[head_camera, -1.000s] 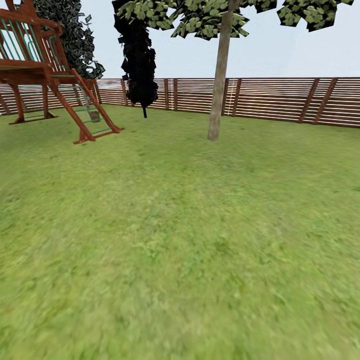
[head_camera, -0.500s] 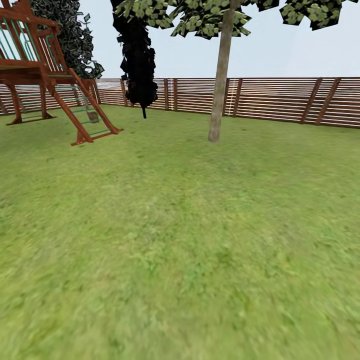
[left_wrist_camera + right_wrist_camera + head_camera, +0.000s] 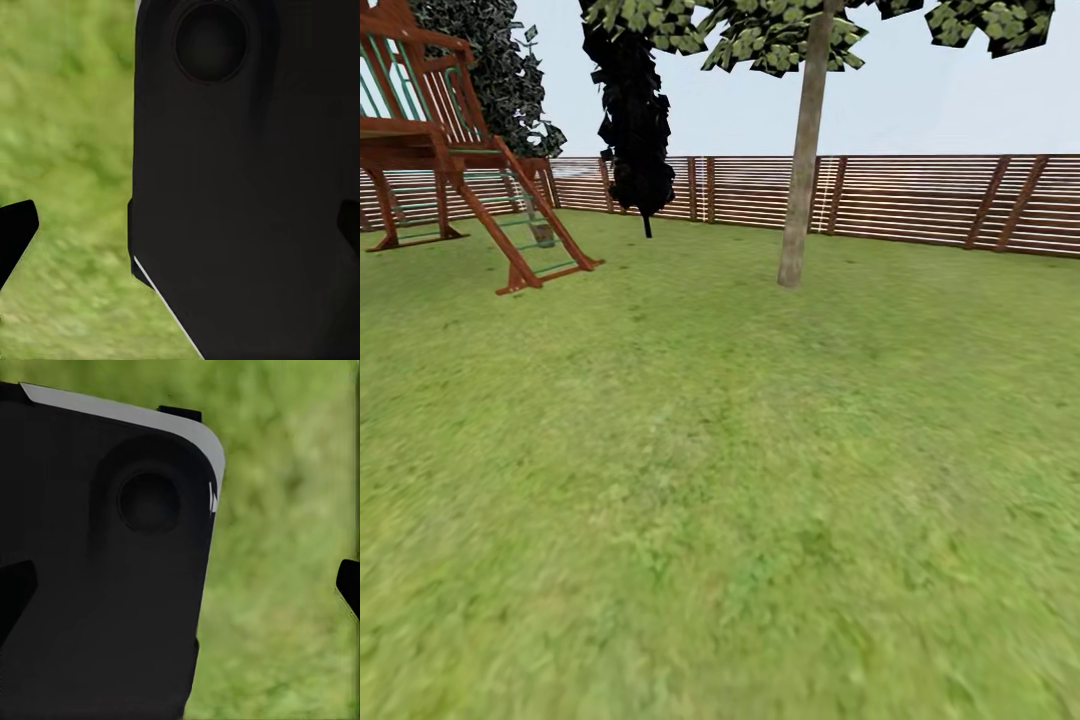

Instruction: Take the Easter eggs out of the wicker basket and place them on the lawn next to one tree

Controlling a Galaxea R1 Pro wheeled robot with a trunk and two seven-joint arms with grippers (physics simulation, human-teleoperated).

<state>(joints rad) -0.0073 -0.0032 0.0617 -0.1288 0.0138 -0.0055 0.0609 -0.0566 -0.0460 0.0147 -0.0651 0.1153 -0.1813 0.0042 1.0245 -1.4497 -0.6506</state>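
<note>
Tools (image 3: 180, 225) apart above lawn (image 3: 720, 480)

Flat, even daylight lit the garden, with a pale, hazy sky and no clear direction to the light. The lawn (image 3: 720, 480) was bright but smeared, its grass texture blurring more toward the near edge of the head view. The pale-trunked tree (image 3: 801, 170) cast no distinct shadow on the grass. The fence (image 3: 920, 200) stayed fairly sharp, while the black-trunked tree (image 3: 632, 120) was a near-featureless dark mass. In both wrist views the grass was soft and out of focus behind unlit black robot parts (image 3: 240, 195).
</note>
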